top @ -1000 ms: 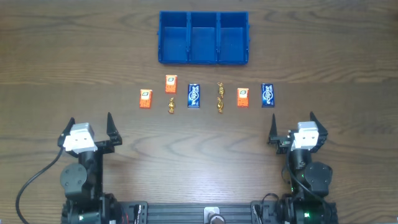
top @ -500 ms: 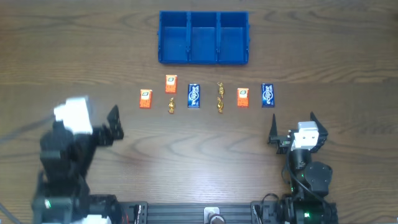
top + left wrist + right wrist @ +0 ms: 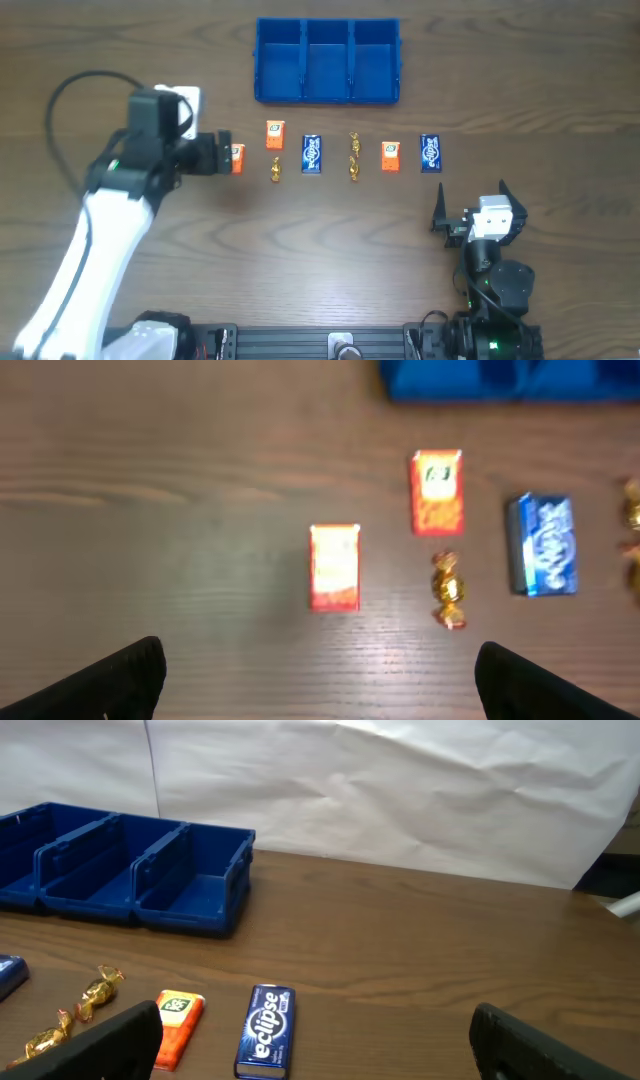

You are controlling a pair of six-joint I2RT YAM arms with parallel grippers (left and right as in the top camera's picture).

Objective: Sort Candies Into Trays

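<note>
At the top middle of the top view, a blue tray [image 3: 327,97] with three bins side by side. Below it, a row of candies on the wooden table [image 3: 560,110]. From left to right: a first orange box [image 3: 238,158], a second orange box [image 3: 274,134] a bit higher up, a gold candy [image 3: 275,170] just under that one, a blue pack [image 3: 312,154], two more gold candies [image 3: 353,168] one above the other, a third orange box [image 3: 390,156], and a second blue pack [image 3: 431,153]. All flat on the table, apart from the tray.

Left gripper [image 3: 222,156] at the left end of the row, right beside the first orange box and hiding its left edge in the top view. In the left wrist view, fingers [image 3: 120,680] spread wide and holding nothing, that orange box on the table between them and a little ahead.

Right gripper [image 3: 470,195] at the lower right of the top view, well below the second blue pack. Spread wide too, nothing pinched.
</note>
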